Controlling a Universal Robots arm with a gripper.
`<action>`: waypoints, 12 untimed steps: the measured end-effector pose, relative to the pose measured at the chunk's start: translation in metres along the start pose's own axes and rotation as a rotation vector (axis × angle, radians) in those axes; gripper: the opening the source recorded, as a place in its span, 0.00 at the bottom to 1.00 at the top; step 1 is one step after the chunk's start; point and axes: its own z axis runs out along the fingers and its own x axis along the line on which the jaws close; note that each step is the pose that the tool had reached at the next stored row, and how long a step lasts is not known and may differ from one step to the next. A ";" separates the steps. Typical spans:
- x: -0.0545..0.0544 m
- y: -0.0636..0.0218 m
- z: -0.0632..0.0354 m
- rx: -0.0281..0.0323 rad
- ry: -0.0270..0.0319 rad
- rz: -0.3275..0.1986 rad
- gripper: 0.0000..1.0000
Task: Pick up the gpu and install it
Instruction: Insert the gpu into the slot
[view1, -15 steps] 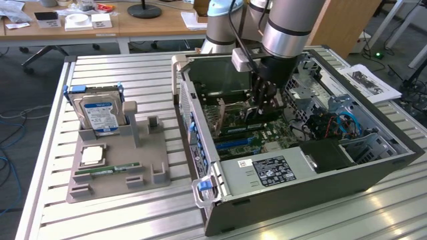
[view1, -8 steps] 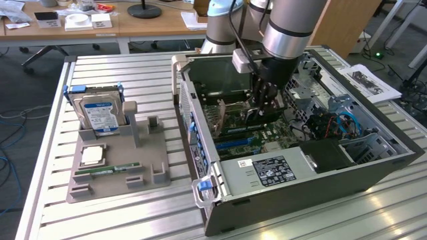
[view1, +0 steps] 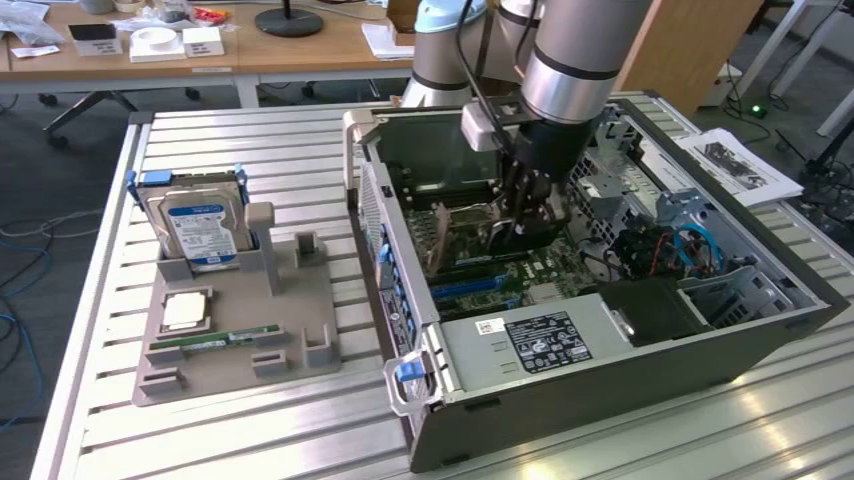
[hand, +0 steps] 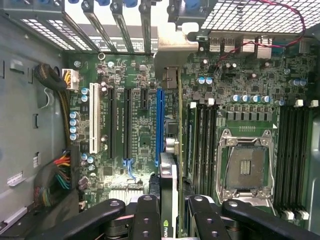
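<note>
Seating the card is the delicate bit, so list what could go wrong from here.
1. The gpu, held in the jaws, looks slightly off the blue slot; pushed down like this, its edge might miss.
2. The open CPU socket lies close by; a slipped card could damage it.
</note>
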 end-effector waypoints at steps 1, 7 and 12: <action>0.000 0.0003 0.0008 0.0001 0.0000 0.000 0.27; 0.001 0.0012 0.0048 0.0001 0.0000 0.002 0.27; 0.001 0.0018 0.0075 0.0002 0.0000 0.006 0.27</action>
